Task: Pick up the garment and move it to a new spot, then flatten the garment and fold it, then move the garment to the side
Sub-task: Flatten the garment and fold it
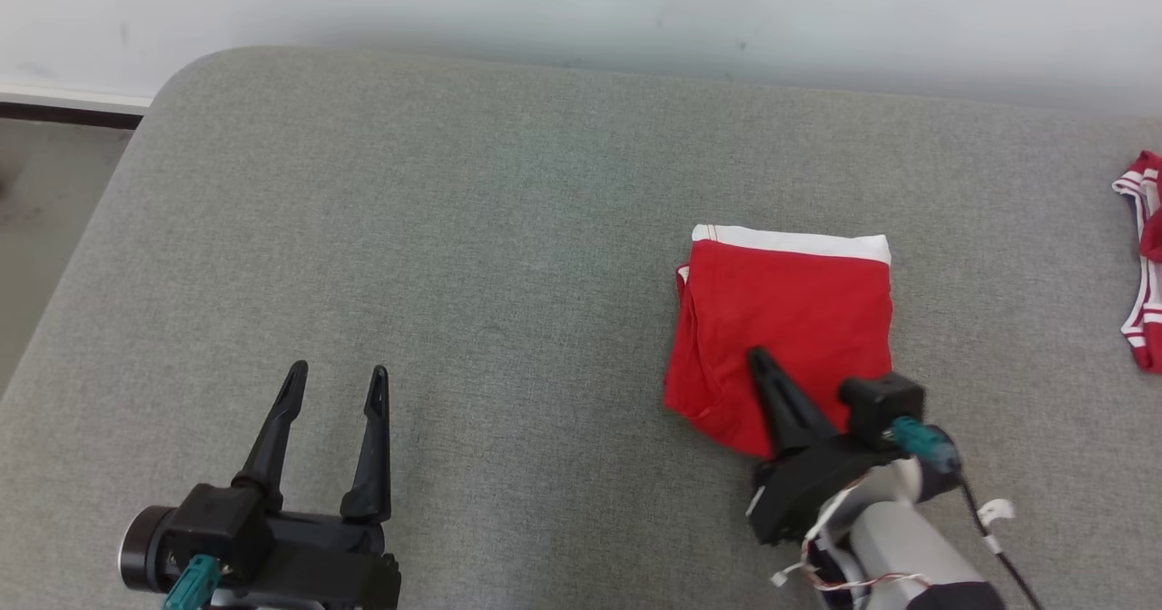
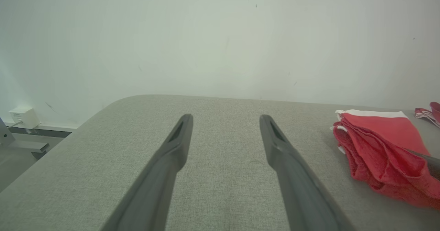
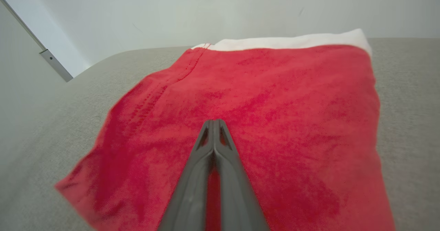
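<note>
The garment (image 1: 785,319) lay folded in a neat red block on the right half of the table (image 1: 454,229), its white waistband on the far side. The fold looked done, so the step in hand was probably moving it aside. The right gripper (image 1: 755,356) had its fingers pressed together, tips lying on the near part of the cloth. No fold showed between them, so whether any cloth was pinched could not be told. The next move would call for a sure hold on the near edge, or a steady drag that spared the fold. The left gripper (image 1: 339,370) hovered spread wide over bare table, well apart.
</note>
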You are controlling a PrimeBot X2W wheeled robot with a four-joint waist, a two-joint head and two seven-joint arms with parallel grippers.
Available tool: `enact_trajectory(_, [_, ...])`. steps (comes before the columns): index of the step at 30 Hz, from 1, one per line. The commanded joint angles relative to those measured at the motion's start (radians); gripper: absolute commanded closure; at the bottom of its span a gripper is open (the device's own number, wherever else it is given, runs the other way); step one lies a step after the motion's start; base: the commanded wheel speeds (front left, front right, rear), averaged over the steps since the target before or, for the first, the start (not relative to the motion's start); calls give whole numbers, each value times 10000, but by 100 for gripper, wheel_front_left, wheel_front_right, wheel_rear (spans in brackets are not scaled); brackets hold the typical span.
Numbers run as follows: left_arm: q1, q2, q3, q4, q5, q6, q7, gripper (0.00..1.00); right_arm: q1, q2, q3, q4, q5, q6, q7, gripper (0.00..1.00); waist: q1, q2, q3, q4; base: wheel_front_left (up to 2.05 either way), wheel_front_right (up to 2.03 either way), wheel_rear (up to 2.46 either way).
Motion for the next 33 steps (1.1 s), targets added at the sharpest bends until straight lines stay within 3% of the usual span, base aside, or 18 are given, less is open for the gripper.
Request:
enact_trajectory(1, [-118,-5,-15,25,-27,-9,-1,0,-60,164,251,34,-54,-29,-41,100,-1,-1,26,42,0,0,0])
enact_trajectory(12, [-67,-7,-43,77,-71,89,-1,0,-246,335,1668,-514,845,-29,-43,100,-1,-1,4,-44,0,0,0])
enact_trajectory(17, [82,-4,154,78,84,58,-1,0,-267,332,908,-1136,546,-29,-41,100,-1,-1,-182,-534,0,0,0])
enact_trajectory(27, [449,18,614,54,359,-54,0,0,866,-743,-840,-3035,-171,-29,-41,100,-1,-1,-690,-1700,0,0,0])
enact_trajectory(33, [726,41,866,2,439,-103,0,0,1966,-933,-1813,-3948,-337,-29,-42,100,-1,-1,-972,-2072,0,0,0])
